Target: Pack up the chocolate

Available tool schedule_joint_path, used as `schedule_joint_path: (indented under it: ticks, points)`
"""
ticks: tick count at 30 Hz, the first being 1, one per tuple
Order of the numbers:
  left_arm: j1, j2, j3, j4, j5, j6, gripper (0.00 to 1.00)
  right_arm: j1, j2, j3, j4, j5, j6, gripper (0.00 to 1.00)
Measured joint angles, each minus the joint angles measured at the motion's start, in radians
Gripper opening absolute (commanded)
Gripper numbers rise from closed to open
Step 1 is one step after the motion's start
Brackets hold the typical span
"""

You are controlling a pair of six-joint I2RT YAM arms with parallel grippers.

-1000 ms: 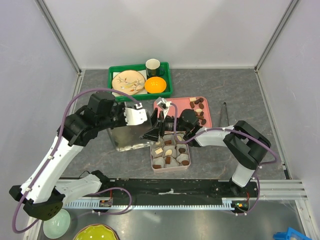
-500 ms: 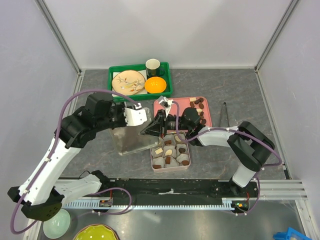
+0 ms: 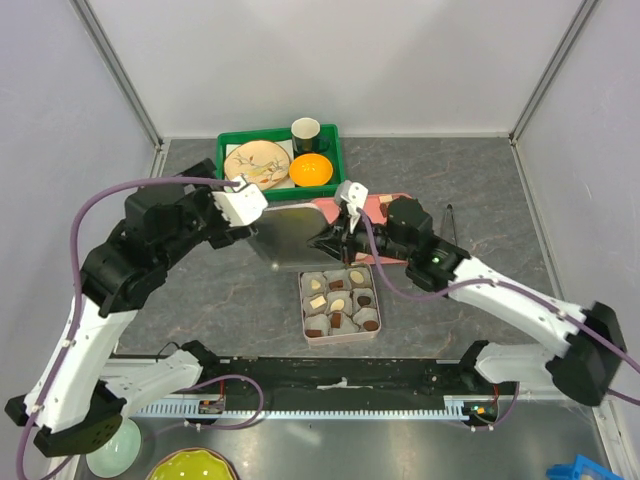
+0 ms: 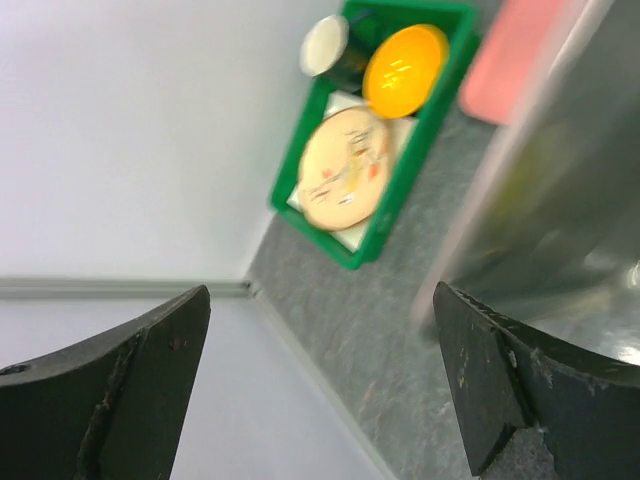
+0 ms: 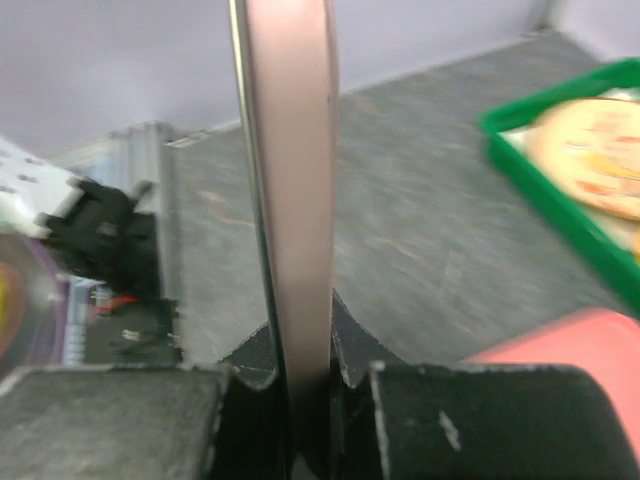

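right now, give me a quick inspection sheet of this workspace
surface: grey stone-pattern tabletop, no spills seen
job's things: dark and cream chocolate pieces in paper cups inside open rectangular metal tin; flat silver metal lid held up beyond it
clutter: green plastic tray with patterned plate, orange bowl, dark mug; thin black tool; pink tray part hidden
grippers: left gripper open beside lid; right gripper shut on lid edge
cables: purple cables loop off both arms, no snag seen
surroundings: white enclosure walls; bowls at near edge
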Motion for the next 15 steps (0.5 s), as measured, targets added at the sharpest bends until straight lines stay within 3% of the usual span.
schedule_joint_path:
  ticks: [4,8,15]
  points:
    - [0.044,-0.037,0.0,0.044,-0.083,-0.047,0.99,0.085,-0.158,0.012,-0.249,0.256,-0.17,0.0]
    - [0.096,-0.037,0.008,0.011,-0.084,-0.161,0.99,0.272,-0.256,-0.002,-0.421,0.557,-0.292,0.0]
    - [0.24,0.098,0.046,-0.172,0.115,-0.32,0.99,0.699,-0.226,-0.169,-0.415,1.206,-0.6,0.0]
